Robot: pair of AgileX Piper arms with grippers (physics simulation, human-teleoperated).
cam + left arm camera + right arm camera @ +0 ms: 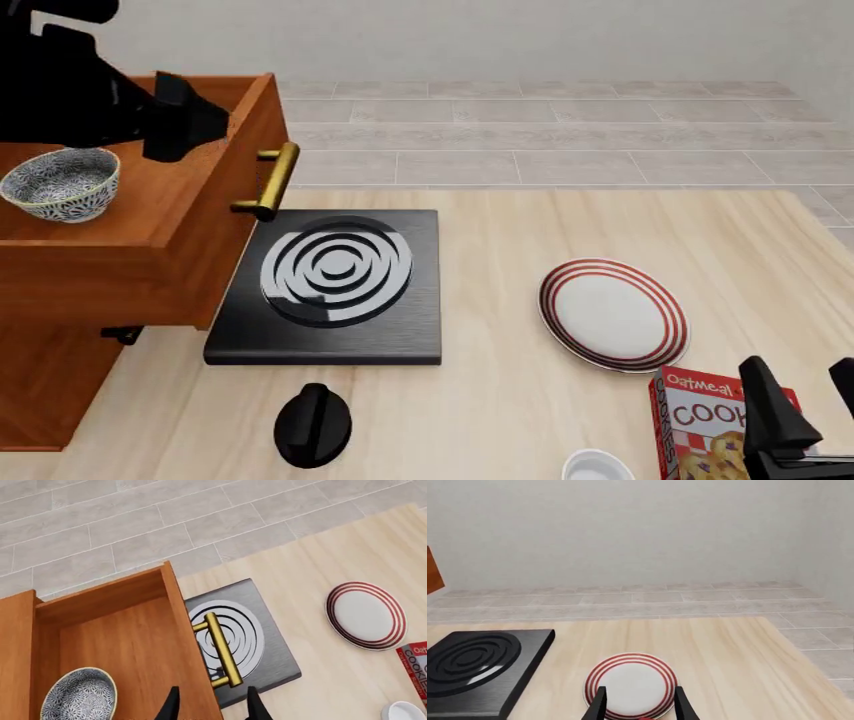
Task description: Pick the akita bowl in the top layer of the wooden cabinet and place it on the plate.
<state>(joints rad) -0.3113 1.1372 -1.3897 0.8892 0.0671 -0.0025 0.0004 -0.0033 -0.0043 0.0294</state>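
The top drawer [147, 215] of the cabinet [54, 370] stands pulled out over the stove [327, 290]; the speckled bowl [59, 184] sits inside it, nothing else with it; the plate [614, 314] lies bare on the table [507, 400]; the left gripper [212, 707] hangs above the drawer, jaws spread, holding nothing; the right gripper [639, 707] is likewise spread and empty.

We see the akita bowl [59, 184] in the pulled-out top layer [160, 240] at the table's [507, 240] left edge; the stove [330, 288] sits just right of it, the plate [614, 314] farther right, the cookie box [707, 425] at the near edge.
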